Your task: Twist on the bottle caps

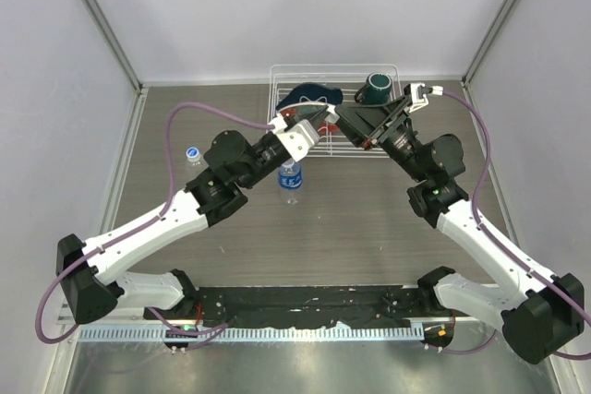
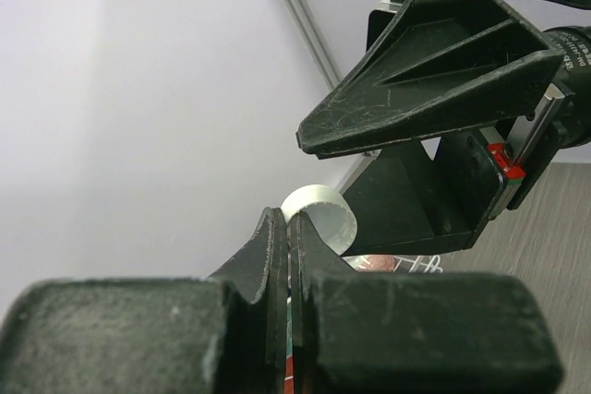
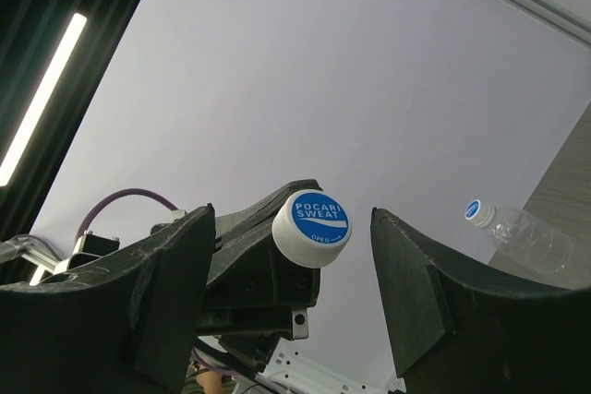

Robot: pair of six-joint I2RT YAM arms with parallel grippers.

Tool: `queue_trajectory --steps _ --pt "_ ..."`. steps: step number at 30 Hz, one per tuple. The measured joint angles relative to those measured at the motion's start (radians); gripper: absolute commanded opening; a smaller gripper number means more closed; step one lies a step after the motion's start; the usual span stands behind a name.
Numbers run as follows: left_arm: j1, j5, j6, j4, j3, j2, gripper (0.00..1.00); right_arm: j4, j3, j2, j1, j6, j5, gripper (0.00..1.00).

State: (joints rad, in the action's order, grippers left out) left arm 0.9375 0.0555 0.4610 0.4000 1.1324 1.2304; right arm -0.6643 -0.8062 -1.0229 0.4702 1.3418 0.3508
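From the top camera you see both arms reach in and meet just in front of the wire rack (image 1: pixel 277 76), which holds a dark green mug (image 1: pixel 377 89). Your left gripper (image 1: pixel 323 125) and right gripper (image 1: pixel 354 131) are nose to nose there. The cap between them is just a small white spot from up here.

Only this view shows both bottles on the table (image 1: pixel 369 228). The labelled bottle (image 1: pixel 291 178) sits just below the left gripper, with its long side running up and down the picture (standing or lying, I cannot tell). The plain bottle (image 1: pixel 193 158) stands well off to the left, and its blue cap (image 1: pixel 193 150) faces up.

From the left wrist camera, your left fingers (image 2: pixel 263 256) are pressed together and pinch the loose cap (image 2: pixel 319 214) at their tips. Here the cap looks all white, seen from the side. The other gripper's two black fingers stand apart, one above the cap and one behind it.

From the right wrist camera, your right fingers (image 3: pixel 148 292) are spread wide, one on each side of the loose cap, with a gap on both sides. They touch nothing. The cap's round blue printed top faces this camera, so its flat face points at the right gripper. The plain bottle shows at the right edge (slanted in this picture, capped end up and to the left).
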Motion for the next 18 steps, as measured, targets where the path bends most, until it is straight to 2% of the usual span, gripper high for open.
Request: queue_trajectory --steps 9,13,18 --pt "0.013 -0.002 -0.027 0.000 -0.002 0.000 0.00 -0.043 0.000 -0.019 0.000 0.020 0.000 0.65" --pt "0.016 -0.003 -0.035 0.001 -0.003 0.000 0.00 -0.058 0.000 -0.030 0.000 0.032 0.000 0.57" --pt "0.018 -0.002 -0.038 0.011 -0.005 0.000 0.00 -0.068 0.000 -0.032 0.000 0.042 0.001 0.50"
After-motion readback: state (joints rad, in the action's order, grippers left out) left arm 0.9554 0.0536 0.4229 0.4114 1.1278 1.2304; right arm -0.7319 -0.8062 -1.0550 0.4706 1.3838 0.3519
